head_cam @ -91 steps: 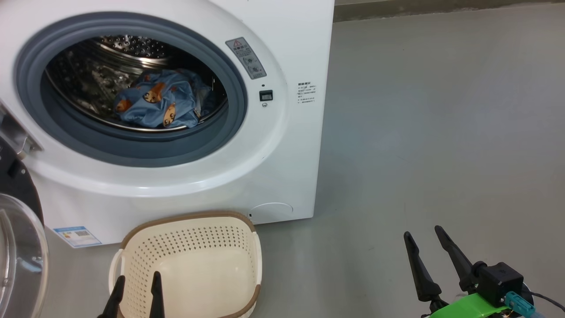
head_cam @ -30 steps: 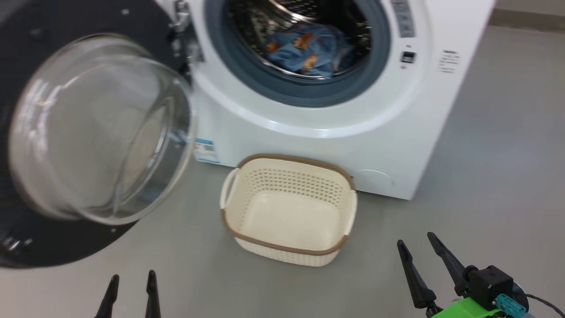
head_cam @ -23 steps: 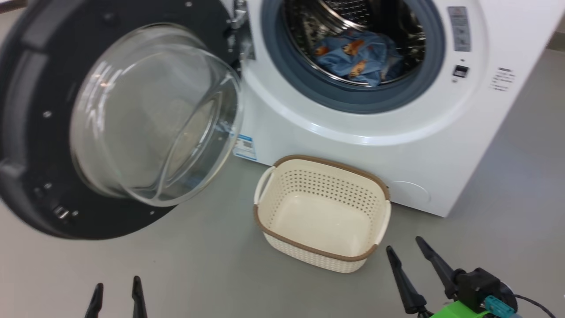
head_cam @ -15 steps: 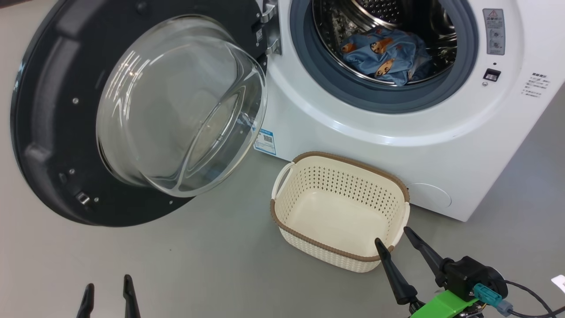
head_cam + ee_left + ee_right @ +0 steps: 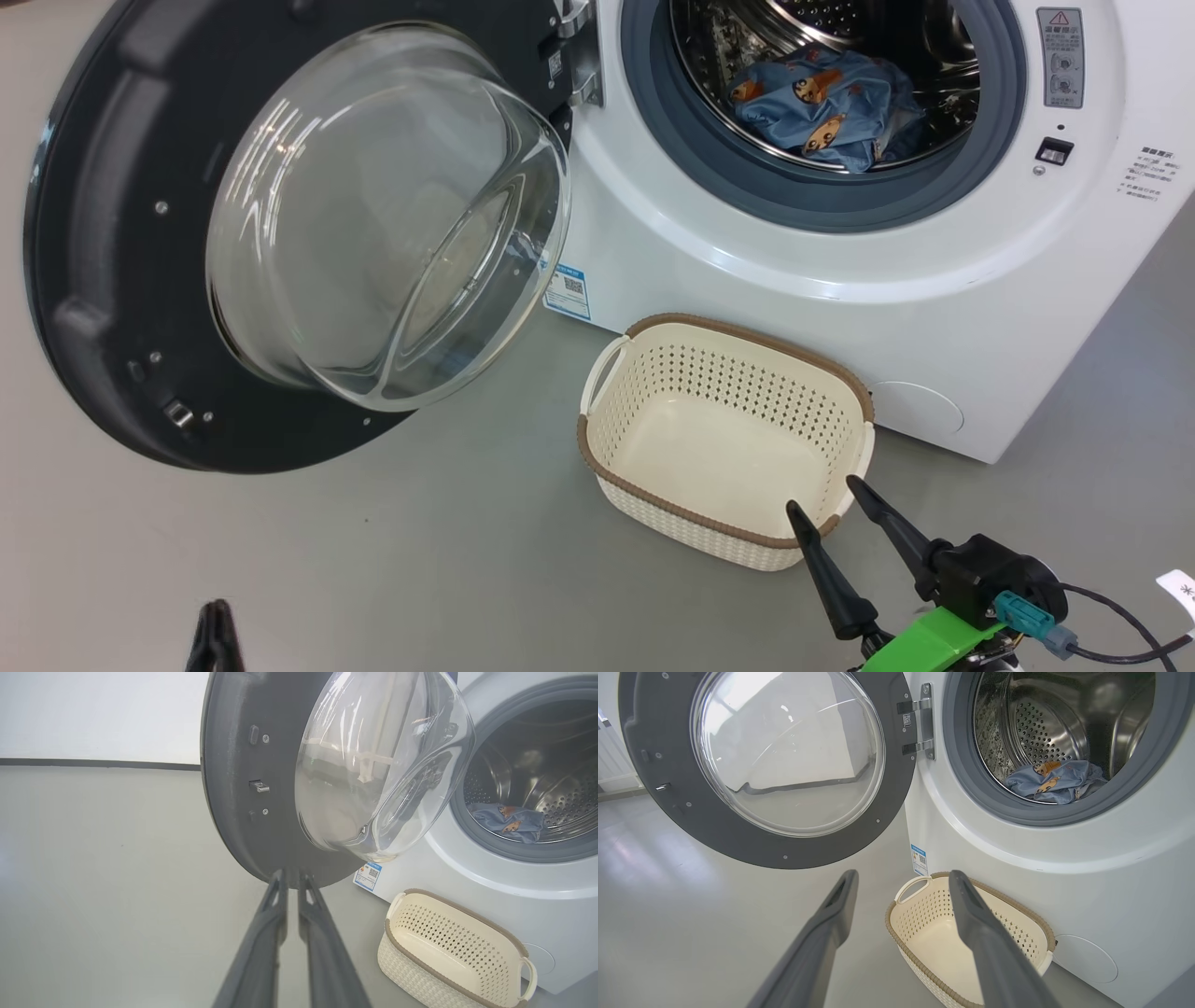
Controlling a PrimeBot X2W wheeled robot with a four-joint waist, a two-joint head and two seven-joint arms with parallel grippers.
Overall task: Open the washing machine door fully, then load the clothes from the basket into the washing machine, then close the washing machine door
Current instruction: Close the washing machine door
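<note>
The washing machine door hangs wide open. The clothes lie in the drum, and the basket stands empty on the floor against the washing machine. Closing comes next, I'd say. The left end effector, narrow and empty, points at the door's lower rim: push the black rim, not the glass. The right end effector gapes wide, empty.
</note>
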